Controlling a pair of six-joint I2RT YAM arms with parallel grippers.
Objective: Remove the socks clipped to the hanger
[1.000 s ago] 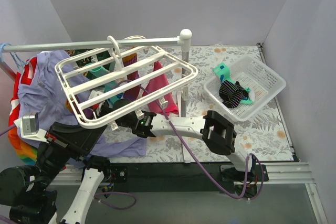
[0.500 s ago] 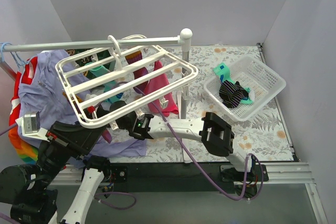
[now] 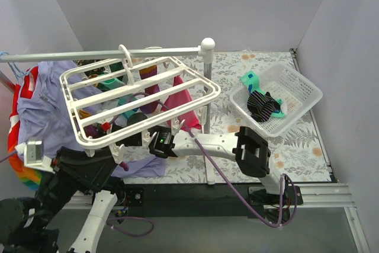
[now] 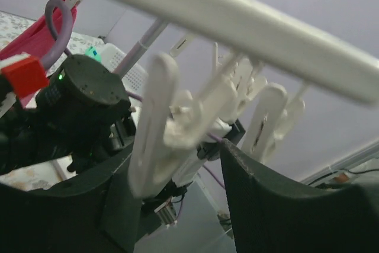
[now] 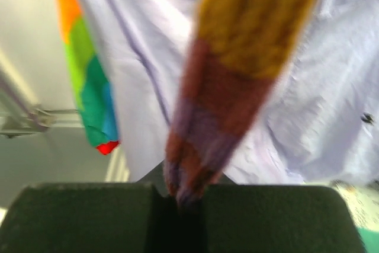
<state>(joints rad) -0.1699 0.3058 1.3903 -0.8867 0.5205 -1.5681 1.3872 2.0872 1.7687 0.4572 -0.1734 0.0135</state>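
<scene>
The hanger (image 4: 237, 26) has swung left; right tool (image 5: 177, 198) now clamps a sock (image 5: 249, 57), left tool (image 4: 177, 152) gapes open

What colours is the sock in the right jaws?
Sock: mustard, maroon, purple bands; clearest in right wrist view.

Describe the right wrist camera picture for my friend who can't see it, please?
The right hand is pinched shut on the tip of a hanging sock banded mustard, maroon and purple. Behind it hangs a lavender shirt, with a rainbow-striped garment at the left.
</scene>
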